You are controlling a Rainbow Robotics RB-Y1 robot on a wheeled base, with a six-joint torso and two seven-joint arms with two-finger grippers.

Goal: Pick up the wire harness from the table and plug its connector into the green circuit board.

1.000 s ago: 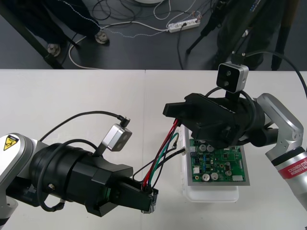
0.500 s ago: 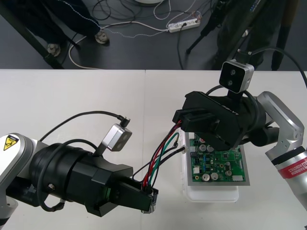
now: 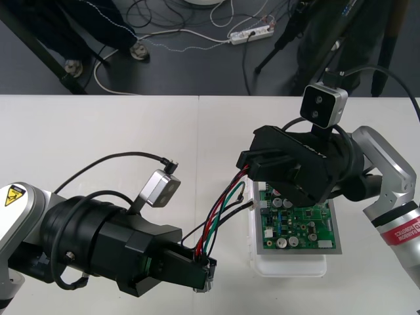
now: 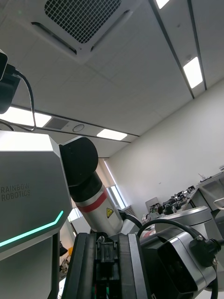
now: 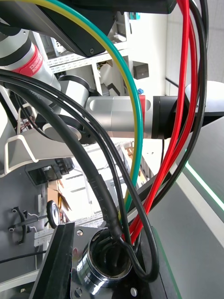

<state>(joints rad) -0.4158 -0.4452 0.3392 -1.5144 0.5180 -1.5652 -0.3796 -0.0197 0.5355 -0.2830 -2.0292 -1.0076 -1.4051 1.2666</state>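
Note:
The wire harness (image 3: pixel 220 213) hangs in the air between both grippers, its red, green and black wires stretched from lower left to upper right. My left gripper (image 3: pixel 207 275) is shut on the round metal socket (image 5: pixel 105 270) near the table's front edge. My right gripper (image 3: pixel 246 164) is shut on the small black plug (image 4: pixel 107 259), which sits between its fingers (image 4: pixel 84 268). It hovers just off the far left corner of the green circuit board (image 3: pixel 298 223), which lies on its white base (image 3: pixel 289 266). The plug is above the board, not in it.
The right arm's body covers the far half of the board. The left arm fills the table's front left, with its wrist camera (image 3: pixel 161 189) sticking up. Bare table (image 3: pixel 131 125) lies at the back left and middle.
My right gripper has shut on the plug end and stayed almost in place, over the board's far left corner. The wires bend a little more. The left arm has not moved.

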